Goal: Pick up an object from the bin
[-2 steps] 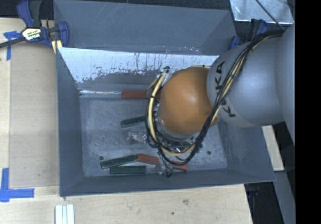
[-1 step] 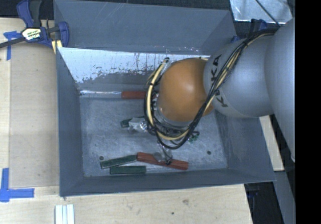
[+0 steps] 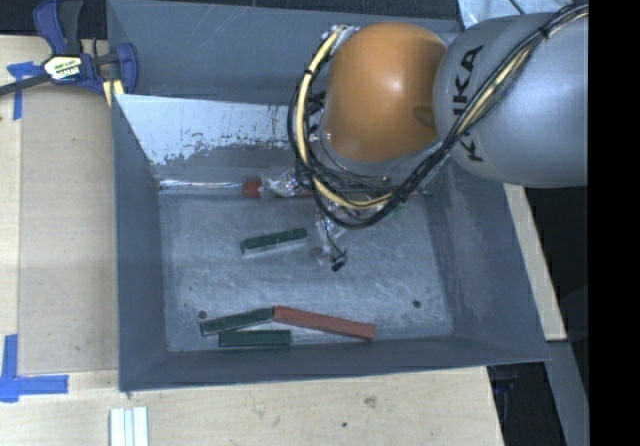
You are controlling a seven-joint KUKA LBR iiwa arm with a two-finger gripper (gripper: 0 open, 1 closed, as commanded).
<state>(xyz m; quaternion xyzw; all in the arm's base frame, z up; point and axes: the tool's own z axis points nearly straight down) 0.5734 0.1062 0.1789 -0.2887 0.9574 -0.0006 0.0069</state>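
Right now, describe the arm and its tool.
The arm is a fat, rounded silver-grey tube with dark KUKA lettering. A glossy orange dome caps the wrist, ringed by looped black and yellow cables. The tool is shiny and silvery, with a small dark tip.

The bin (image 3: 140,234) is viewed from above and somewhat to one side, closely enough that it is taken in whole; the arm (image 3: 520,104) is seen entering from the right.
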